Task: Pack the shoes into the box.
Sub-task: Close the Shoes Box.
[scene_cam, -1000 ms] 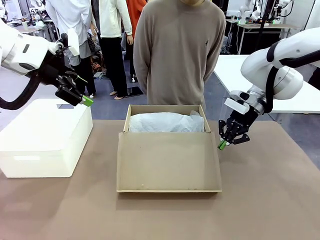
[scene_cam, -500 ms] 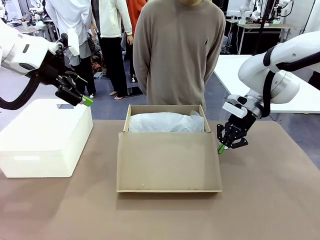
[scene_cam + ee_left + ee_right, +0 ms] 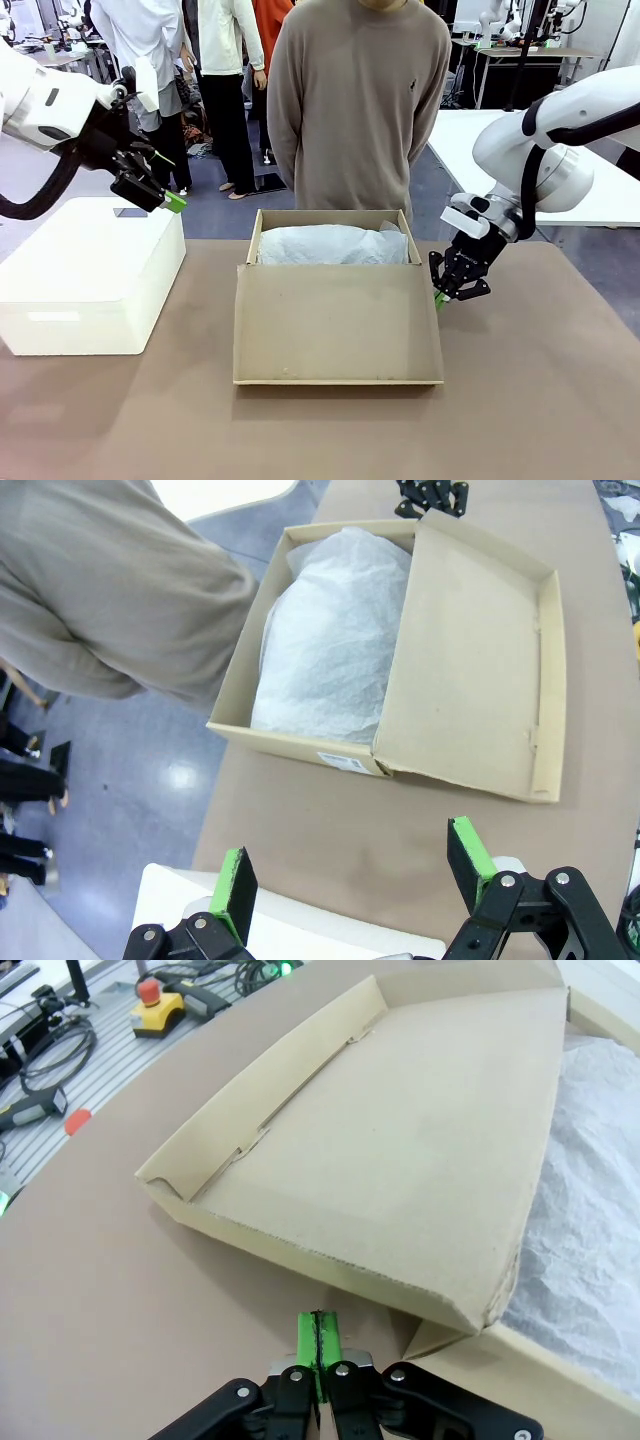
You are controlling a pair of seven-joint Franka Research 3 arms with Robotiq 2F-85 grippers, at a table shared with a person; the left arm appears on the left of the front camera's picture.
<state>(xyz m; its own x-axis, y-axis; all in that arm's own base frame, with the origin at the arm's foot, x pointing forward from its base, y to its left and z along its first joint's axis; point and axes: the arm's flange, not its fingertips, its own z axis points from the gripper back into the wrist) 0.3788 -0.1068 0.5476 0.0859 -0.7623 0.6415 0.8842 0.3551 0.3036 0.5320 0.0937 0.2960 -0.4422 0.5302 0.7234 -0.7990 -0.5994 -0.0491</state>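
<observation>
The right end effector [image 3: 438, 299] has edged in and slightly down over the past second, toward the right side of the tan-brown cardboard shoebox [image 3: 330, 216]; the box and the left arm have not moved. The shoebox sits mid-counter in front of a person in a beige sweater [image 3: 355, 110], its long axis running left to right across the brown counter [image 3: 540, 400]. Its attached flip lid [image 3: 335, 325] lies open and flat toward the robot, hinged on the near long side, and crumpled white tissue paper [image 3: 330, 245] fills the interior. The right arm bends down from the right, its wrist angled toward the box. In the right wrist view its end effector [image 3: 319, 1345] has its green pads pressed together with nothing between them, just beside the corner where lid meets box. The left arm is raised over the large white rectangular bin [image 3: 90, 270], and its end effector [image 3: 352, 870] is spread wide and empty, aimed down toward the shoebox.
</observation>
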